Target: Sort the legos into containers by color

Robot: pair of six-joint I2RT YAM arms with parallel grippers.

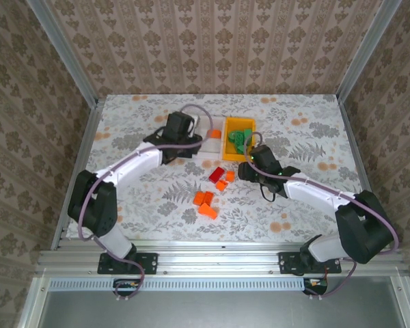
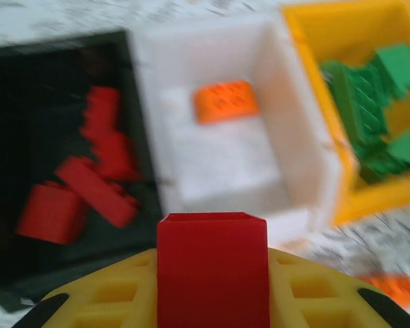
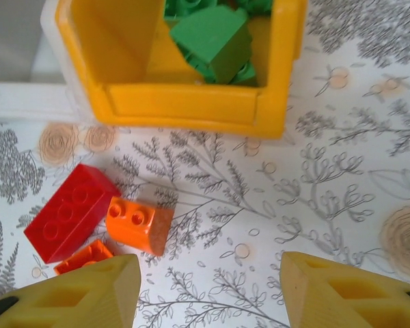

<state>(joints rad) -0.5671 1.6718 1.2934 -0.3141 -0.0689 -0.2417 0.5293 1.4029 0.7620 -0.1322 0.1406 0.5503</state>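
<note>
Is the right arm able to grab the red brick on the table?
Probably yes. The right gripper is open, and the red brick lies uncovered nearby, though an orange brick sits right beside it.

**One high view, two close ones**

The top camera looks down from above the near edge over the whole worktop [image 1: 314,130]. The left wrist camera sits close above the black bin [image 2: 27,102], white bin [image 2: 294,150] and yellow bin [image 2: 386,198]. The right wrist camera, low, faces the yellow bin, which all three views share.
</note>
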